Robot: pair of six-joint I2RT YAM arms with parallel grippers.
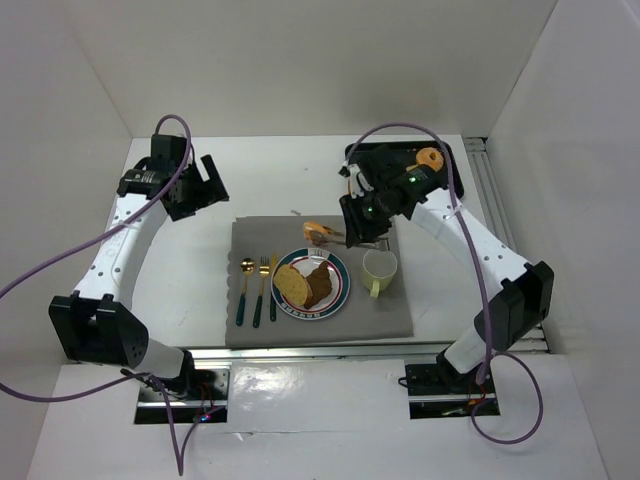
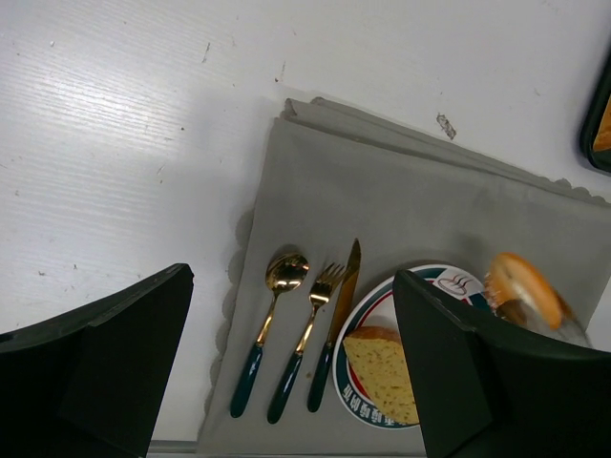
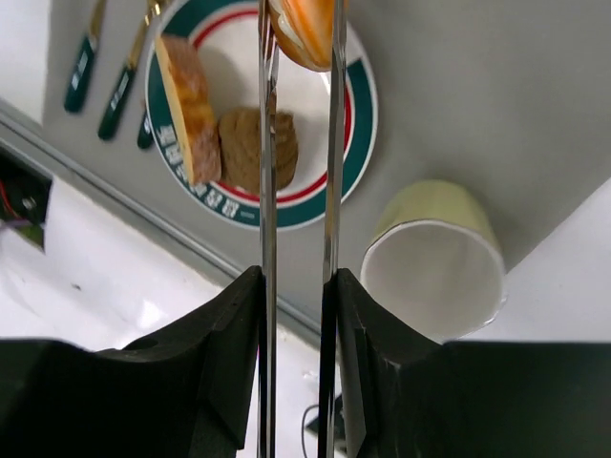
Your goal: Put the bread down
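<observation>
The right tool is squeezing nearly closed on thin metal tongs. The tongs' tips are pinching the glazed bread just beside the plate's far rim. The left tool is hanging wide open, holding nothing.

A mat lies on the table with the plate at its middle and a bread slice and a brown piece of food side by side on the plate. Spoon, fork and knife lie in a row left of it, and the cup stands just right. Tongs in my right claw carry a bread piece above the plate's far side. Behind, at the far right, a roll sits in a tray.
</observation>
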